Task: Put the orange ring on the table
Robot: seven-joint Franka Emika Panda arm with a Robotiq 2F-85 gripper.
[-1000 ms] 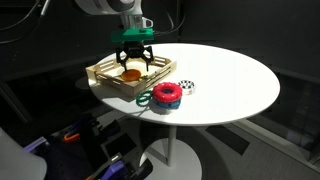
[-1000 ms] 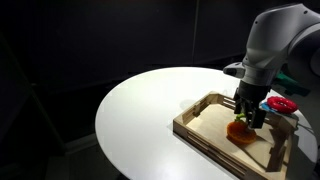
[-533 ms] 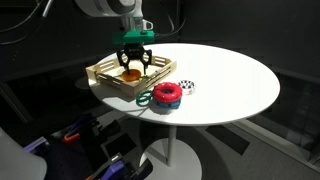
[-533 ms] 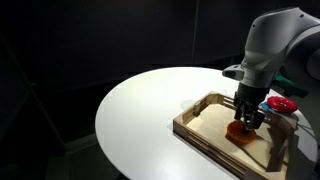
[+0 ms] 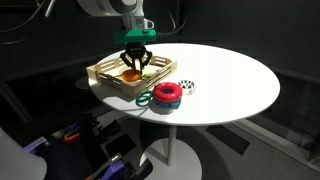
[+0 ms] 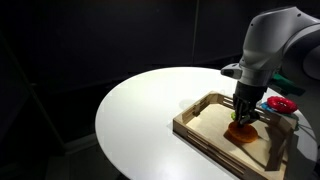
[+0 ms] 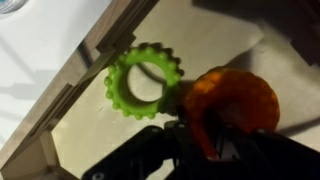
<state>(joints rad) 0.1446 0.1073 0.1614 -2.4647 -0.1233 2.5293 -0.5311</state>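
The orange ring [image 5: 131,74] [image 6: 240,131] lies inside the slatted wooden tray [image 5: 100,72] [image 6: 200,120] on the round white table [image 5: 230,80] [image 6: 140,110]. My gripper [image 5: 134,65] [image 6: 245,118] reaches straight down into the tray. In the wrist view the orange ring [image 7: 235,100] fills the right side. My gripper [image 7: 198,135] is shut on its near rim, one dark finger in the hole and the other outside. I cannot tell whether the ring has left the tray floor.
A green toothed ring [image 7: 145,80] lies in the tray just beside the orange one. A red ring [image 5: 167,94] [image 6: 280,103] and a thin green ring [image 5: 144,98] sit on the table past the tray, near its edge. A small black-and-white object [image 5: 187,86] is close by.
The jaws have gone from wide open over the orange ring to shut on its rim. The arm has barely moved.
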